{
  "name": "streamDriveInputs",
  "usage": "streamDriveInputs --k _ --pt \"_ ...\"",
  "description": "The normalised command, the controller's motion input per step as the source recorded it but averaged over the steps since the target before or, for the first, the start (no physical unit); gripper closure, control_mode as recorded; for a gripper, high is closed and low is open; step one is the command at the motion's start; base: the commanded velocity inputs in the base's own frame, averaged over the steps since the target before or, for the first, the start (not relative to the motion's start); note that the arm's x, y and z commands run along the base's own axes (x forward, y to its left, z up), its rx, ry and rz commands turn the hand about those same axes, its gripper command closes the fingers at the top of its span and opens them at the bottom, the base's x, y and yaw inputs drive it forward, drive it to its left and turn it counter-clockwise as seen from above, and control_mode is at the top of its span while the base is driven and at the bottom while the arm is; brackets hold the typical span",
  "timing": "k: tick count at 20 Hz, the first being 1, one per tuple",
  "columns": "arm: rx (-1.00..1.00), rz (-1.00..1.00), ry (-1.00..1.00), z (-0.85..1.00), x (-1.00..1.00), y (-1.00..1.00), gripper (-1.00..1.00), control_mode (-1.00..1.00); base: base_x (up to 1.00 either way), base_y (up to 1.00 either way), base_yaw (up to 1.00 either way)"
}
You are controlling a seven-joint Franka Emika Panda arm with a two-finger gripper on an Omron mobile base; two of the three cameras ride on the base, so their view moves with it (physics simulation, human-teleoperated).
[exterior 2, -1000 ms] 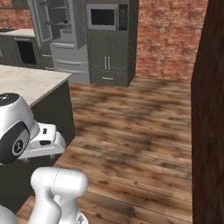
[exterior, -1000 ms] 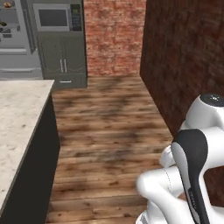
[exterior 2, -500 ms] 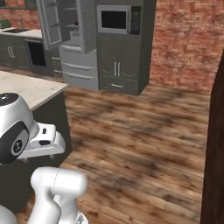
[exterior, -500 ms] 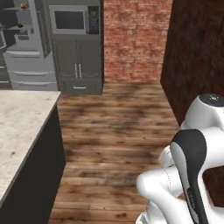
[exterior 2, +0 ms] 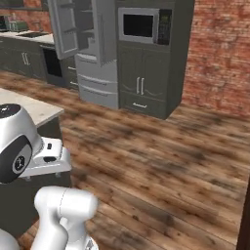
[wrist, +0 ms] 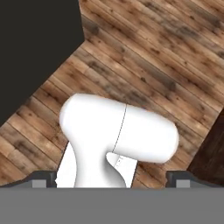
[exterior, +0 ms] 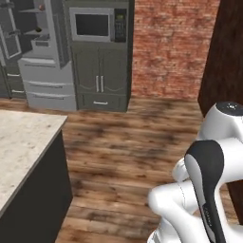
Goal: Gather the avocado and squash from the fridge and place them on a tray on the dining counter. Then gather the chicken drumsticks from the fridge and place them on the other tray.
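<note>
The fridge (exterior: pixel 42 52) stands open at the far side of the kitchen, its door (exterior 2: pixel 80 27) swung wide, and on its shelves sit two tiny items: a reddish dot high up that may be the squash (exterior: pixel 42 7), and a darker one a shelf lower that may be the avocado (exterior: pixel 43 36); both are too small to tell for sure. No drumsticks or blue trays can be made out. Beside the fridge are a tall dark cabinet (exterior: pixel 99 80) and a built-in microwave (exterior: pixel 92 24), then a red brick wall (exterior: pixel 173 47). Well apart from the fridge, across bare wood floor (exterior 2: pixel 161 166), the corner of the dining counter (exterior: pixel 21 142) sits at the left, close to the robot. The gripper (wrist: pixel 111 180) points down at the floor with its jaws spread wide and nothing between them. The step in hand looks like the first approach: nothing is gathered yet. The next move likely calls for driving close to the fridge, then reaching into the shelves for the avocado or squash.
</note>
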Motion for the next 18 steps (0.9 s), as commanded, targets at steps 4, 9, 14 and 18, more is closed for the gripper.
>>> streamDriveInputs --k 4,9,14,18 --pt "0.00 0.00 0.00 0.00 0.00 0.00 -1.00 1.00 0.97 -0.58 0.27" --pt "0.00 0.00 0.00 0.00 0.00 0.00 -1.00 1.00 1.00 -0.52 0.28" --pt "0.00 0.00 0.00 0.00 0.00 0.00 -1.00 1.00 1.00 -0.49 0.28" --pt "0.00 0.00 0.00 0.00 0.00 0.00 -1.00 1.00 1.00 -0.45 0.28"
